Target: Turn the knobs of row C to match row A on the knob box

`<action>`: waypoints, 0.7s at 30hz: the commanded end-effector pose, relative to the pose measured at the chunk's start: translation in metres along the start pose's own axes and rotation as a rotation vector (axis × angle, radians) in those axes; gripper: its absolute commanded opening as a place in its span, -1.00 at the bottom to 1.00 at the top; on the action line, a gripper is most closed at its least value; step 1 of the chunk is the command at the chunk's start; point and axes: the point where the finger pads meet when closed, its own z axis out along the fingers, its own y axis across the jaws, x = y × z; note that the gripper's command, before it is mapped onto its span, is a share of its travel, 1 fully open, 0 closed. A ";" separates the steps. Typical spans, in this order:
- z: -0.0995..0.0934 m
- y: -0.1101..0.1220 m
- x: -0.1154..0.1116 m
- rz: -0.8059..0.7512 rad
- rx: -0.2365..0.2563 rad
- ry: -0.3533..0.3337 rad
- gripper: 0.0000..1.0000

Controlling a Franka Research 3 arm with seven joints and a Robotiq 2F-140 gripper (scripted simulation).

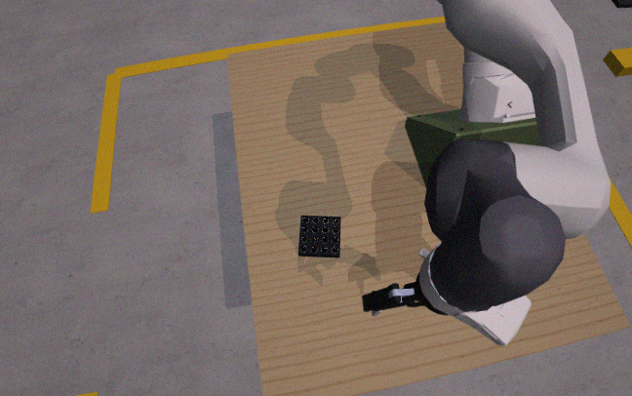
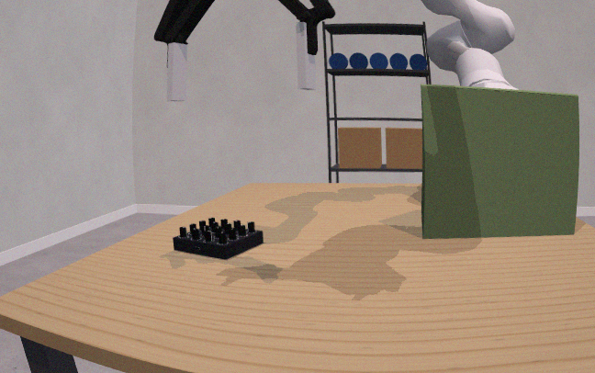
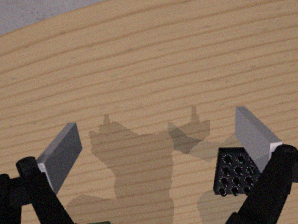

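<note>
The black knob box (image 1: 319,236) (image 2: 226,252) (image 3: 218,187) stands flat on the wooden table (image 1: 302,341) (image 2: 321,322) (image 3: 150,65), with its four-by-four knobs upward. Small pale marks ring the knobs, but the names and line directions are too small to read. In the exterior view a faint detail shows on the box's left-hand near face; I cannot tell whether it is the socket. My gripper (image 1: 372,304) (image 2: 241,94) (image 3: 156,128) is open and empty, high above the table and off to one side of the box. In the wrist view the right finger hides part of the box.
A green pedestal (image 1: 434,141) (image 2: 519,165) stands under the arm's base, away from the box. Shadows of the arm fall across the table and around the box. A shelf rack (image 2: 374,73) stands behind the table. The table's edge (image 1: 246,244) lies left of the box in the top view.
</note>
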 end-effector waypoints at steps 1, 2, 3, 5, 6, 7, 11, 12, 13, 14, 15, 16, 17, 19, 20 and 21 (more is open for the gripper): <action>0.000 0.000 0.000 0.000 0.000 0.000 1.00; 0.000 0.000 0.000 0.000 0.000 0.000 1.00; 0.000 0.000 0.000 0.000 0.000 0.000 1.00; 0.000 0.000 0.000 0.000 0.000 0.000 1.00; 0.000 0.000 0.000 0.000 0.000 0.000 1.00; 0.000 0.000 0.000 0.000 0.000 0.000 1.00; 0.000 0.000 0.000 0.000 0.000 0.000 1.00; 0.000 0.000 0.000 0.000 0.000 0.000 1.00; 0.000 0.000 0.000 0.000 0.000 0.000 1.00; 0.000 0.000 0.000 0.000 0.000 0.000 1.00; 0.000 0.000 0.000 0.000 0.000 0.000 1.00; 0.000 0.000 0.000 0.000 0.000 0.000 1.00; 0.000 0.000 0.000 0.000 0.000 0.000 1.00; 0.001 0.001 -0.001 0.012 -0.001 0.000 1.00; 0.004 0.005 -0.004 0.038 -0.002 0.000 1.00; 0.008 0.010 -0.008 0.083 -0.005 -0.001 1.00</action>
